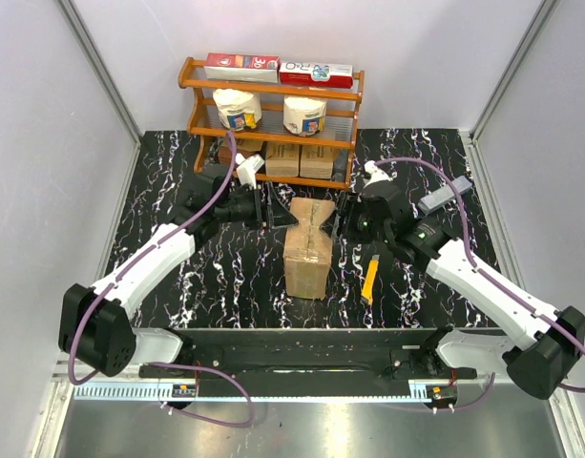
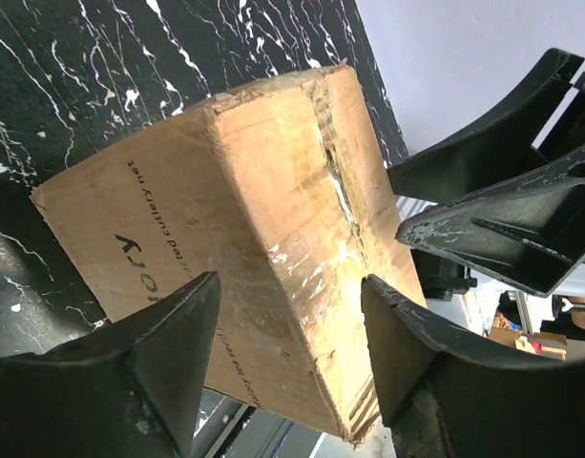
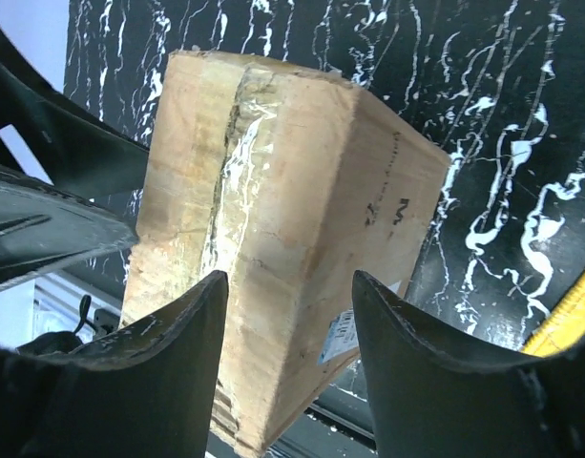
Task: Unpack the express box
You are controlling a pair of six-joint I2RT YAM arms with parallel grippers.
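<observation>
The express box (image 1: 308, 253), a brown taped carton with black lettering, stands in the middle of the black marbled table. My left gripper (image 1: 269, 209) is open at its far left side. My right gripper (image 1: 342, 218) is open at its far right side. In the left wrist view the box (image 2: 244, 219) fills the gap in front of the open gripper (image 2: 290, 286), with the rough tape seam facing up. In the right wrist view the open gripper (image 3: 290, 281) straddles a box (image 3: 302, 191) corner, and a white label (image 3: 338, 339) shows low on its side. Neither gripper holds anything.
A yellow utility knife (image 1: 370, 279) lies right of the box, also in the right wrist view (image 3: 571, 322). A wooden shelf (image 1: 271, 122) at the back holds toothpaste packets, tissue rolls and small brown cartons (image 1: 300, 158). Grey walls close in both sides.
</observation>
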